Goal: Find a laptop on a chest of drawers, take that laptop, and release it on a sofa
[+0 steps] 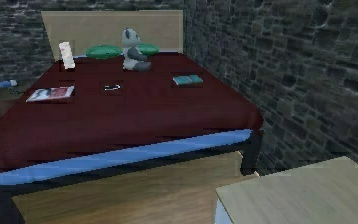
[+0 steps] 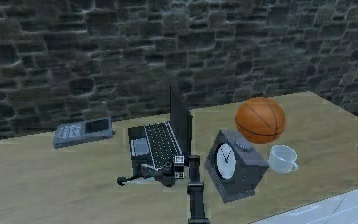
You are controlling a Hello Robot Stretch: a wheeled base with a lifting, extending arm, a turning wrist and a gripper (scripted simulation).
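Arm side view, surface: a pale wooden bench [image 2: 57,180] runs across the picture, backed straight against the wall.
Wall: dark grey rough stone [image 2: 137,50], with nothing hung on it.
Laptop: the laptop [image 2: 155,140] stands on the bench near the middle, lid raised, with the screen seen almost edge-on at the keyboard's right.
Gripper: the gripper [image 2: 128,180] sits at the end of the dark arm [image 2: 195,200], low in front of the laptop's near edge. With the laptop and the bench right behind its fingers, I cannot tell how the fingers are set or whether it holds anything.
Other things on the bench: a flat grey device [image 2: 83,131] lies to the left of the laptop. A grey clock [image 2: 232,165] is at the right, with an orange basketball [image 2: 260,119] behind it and a white cup [image 2: 283,158] just beside it.
Forward view, room: a bed [image 1: 117,120] with a dark red cover, a blue sheet edge and a pale wooden headboard [image 1: 97,25] stands on a wooden floor [image 1: 137,195]. Stone walls close the room behind it and to the right.
On the bed: green pillows [image 1: 105,50], a grey and white soft toy [image 1: 135,52], a teal book [image 1: 187,80] and a magazine [image 1: 51,93].
Near corner: the same kind of pale wooden top shows at the lower right.
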